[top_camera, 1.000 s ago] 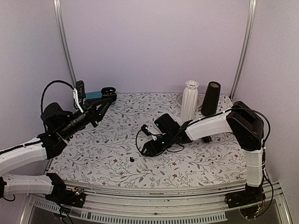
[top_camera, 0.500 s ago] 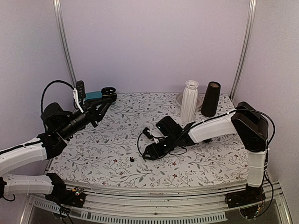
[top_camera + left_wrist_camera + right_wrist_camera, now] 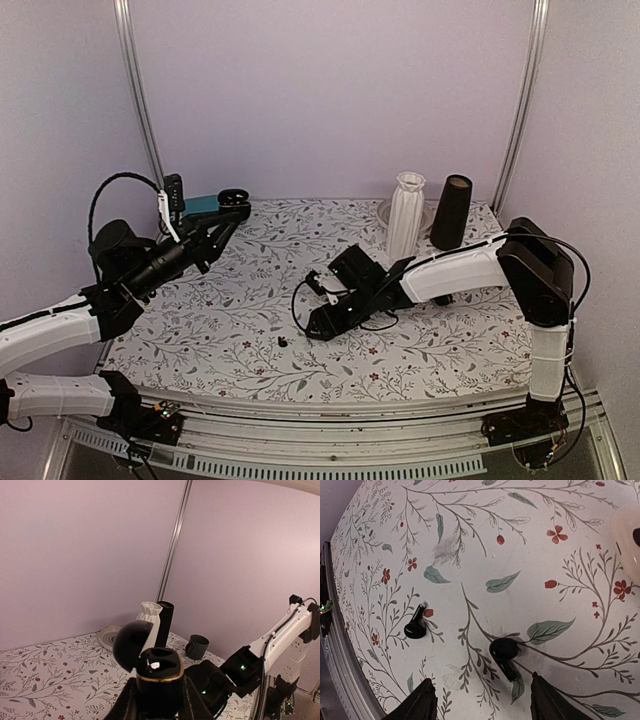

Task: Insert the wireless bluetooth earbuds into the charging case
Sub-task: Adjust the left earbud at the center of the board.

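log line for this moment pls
left gripper: shut on charging case, lid open | right gripper: open, above near earbud | second earbud: loose on table

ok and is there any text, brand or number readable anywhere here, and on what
None can be read.
The charging case shows only a small white spot, no letters.
One earbud bears a faint pale mark, too small to read.
The white vase and the tablecloth carry no writing.

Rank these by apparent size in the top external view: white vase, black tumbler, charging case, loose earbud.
1. white vase and black tumbler: too alike to split
2. charging case
3. earbud, by far the smallest
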`<state>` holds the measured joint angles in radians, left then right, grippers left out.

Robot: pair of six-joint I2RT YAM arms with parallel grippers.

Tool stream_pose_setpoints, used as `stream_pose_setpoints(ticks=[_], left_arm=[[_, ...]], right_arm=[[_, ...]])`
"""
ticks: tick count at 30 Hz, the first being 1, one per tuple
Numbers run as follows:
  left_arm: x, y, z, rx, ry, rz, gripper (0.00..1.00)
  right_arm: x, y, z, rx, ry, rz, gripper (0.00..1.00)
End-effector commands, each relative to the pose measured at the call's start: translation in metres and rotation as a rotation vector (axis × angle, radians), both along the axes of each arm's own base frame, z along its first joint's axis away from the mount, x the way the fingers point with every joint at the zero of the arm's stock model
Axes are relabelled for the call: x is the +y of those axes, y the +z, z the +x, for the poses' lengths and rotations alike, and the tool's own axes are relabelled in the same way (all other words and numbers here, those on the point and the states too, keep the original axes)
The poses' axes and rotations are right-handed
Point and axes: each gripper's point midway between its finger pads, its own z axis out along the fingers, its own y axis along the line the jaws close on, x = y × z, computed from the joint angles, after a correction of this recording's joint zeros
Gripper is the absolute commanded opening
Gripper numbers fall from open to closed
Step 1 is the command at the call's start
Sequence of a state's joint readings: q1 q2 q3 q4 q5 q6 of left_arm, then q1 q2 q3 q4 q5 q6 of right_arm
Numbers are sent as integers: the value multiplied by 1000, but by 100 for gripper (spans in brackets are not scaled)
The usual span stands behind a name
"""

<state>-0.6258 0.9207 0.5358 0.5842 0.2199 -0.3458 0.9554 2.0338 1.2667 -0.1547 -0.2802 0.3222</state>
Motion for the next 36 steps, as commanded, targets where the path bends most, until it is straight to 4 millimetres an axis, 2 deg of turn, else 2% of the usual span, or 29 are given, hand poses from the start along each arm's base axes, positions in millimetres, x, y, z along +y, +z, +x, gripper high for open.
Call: stream_pose_setpoints(ticks=[1,6,16,36], left_arm=[[4,4,2,-11,12,-6,0],[3,7,2,-14,5,-6,0],[1,8,3,-14,0,-7,0],[2,9,2,-16,3,-6,0]], right_arm=[[7,21,16,-57,-37,-22,63],[6,19,23,-114,-3,-73,53],[14,5,15,-130,158,-104,35],[15,-9,19,-127,178,-173,34]])
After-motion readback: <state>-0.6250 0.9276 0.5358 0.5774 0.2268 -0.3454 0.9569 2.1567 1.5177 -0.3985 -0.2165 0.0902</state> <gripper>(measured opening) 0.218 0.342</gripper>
